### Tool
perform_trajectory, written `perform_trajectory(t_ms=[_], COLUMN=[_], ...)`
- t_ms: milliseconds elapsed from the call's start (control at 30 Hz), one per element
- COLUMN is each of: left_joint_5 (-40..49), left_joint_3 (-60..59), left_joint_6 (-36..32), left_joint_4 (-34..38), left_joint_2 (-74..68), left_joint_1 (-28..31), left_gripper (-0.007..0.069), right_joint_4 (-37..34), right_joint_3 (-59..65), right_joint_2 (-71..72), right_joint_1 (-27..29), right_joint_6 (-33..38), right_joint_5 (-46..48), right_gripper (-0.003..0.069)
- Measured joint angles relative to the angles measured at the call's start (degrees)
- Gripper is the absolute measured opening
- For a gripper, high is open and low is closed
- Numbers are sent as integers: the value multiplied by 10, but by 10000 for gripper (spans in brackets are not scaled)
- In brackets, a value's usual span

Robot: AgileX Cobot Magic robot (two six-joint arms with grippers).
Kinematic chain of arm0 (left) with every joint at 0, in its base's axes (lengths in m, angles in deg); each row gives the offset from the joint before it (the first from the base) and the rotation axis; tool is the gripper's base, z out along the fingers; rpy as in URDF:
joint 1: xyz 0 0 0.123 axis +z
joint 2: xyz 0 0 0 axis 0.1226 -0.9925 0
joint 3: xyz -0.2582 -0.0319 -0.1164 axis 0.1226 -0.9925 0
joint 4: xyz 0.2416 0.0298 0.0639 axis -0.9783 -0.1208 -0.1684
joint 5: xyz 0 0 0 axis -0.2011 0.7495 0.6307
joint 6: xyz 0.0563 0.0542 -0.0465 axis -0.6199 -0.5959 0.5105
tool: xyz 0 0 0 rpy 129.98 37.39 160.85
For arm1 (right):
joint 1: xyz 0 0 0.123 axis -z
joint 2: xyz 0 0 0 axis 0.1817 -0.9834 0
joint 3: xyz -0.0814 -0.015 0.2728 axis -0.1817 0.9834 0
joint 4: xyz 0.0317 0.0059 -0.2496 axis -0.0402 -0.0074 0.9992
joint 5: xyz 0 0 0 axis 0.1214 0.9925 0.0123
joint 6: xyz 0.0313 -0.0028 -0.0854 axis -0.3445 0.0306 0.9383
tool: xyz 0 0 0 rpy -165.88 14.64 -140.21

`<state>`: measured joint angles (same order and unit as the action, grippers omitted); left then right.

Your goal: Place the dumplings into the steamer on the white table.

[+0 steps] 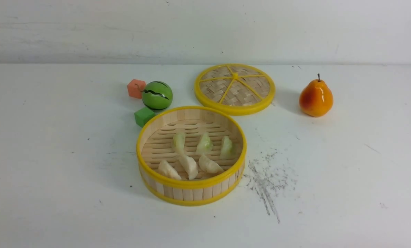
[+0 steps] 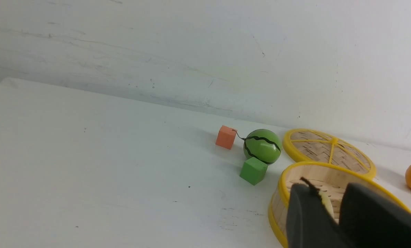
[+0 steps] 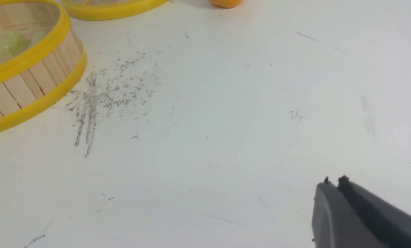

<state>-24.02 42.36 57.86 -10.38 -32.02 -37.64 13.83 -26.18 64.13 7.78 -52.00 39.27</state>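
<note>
Your left fingers (image 2: 324,206) stand slightly spread, holding nothing, before the steamer (image 2: 277,206); right fingers (image 3: 334,181) pressed together above bare desk (image 3: 226,137).

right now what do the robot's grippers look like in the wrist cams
Both show only their fingers: the left gripper has broad, rounded matte dark grey fingers; the right gripper has slimmer dark grey fingers ending in small black nubs. No cables or markings visible.

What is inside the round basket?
Six dumplings lie inside the steamer: three pale green, three cream-white. Its near wall hides a strip of the floor.
</note>
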Motion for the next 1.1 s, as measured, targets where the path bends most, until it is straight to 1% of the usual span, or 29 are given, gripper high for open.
perform_trajectory(t_ms=[567,667,700,767,867,933,967,1033,1100], left_joint_5=[0,-4,-4,-10,-89,-193,-225,-313,-351], left_joint_3=[-3,-19,-27,-45,-73,-103,-114,-147,-163], left_joint_6=[0,0,0,-10,-69,-168,-195,-271,-327], left_joint_4=[-2,-3,-1,29,139,232,256,319,365], left_joint_2=[1,7,8,8,8,8,8,8,8], left_joint_1=[1,15,29,71,156,233,253,309,344], left_gripper=[169,171,172,169,131,60,40,-15,-14], right_joint_4=[0,0,0,0,0,0,0,0,0], right_joint_3=[0,0,0,0,0,0,0,0,0], right_joint_2=[0,0,0,0,0,0,0,0,0], right_joint_1=[0,0,0,0,0,0,0,0,0], right_joint_6=[0,0,0,0,0,0,0,0,0], right_joint_5=[0,1,1,1,1,1,1,1,1], right_gripper=[40,40,40,40,40,40,40,40,40])
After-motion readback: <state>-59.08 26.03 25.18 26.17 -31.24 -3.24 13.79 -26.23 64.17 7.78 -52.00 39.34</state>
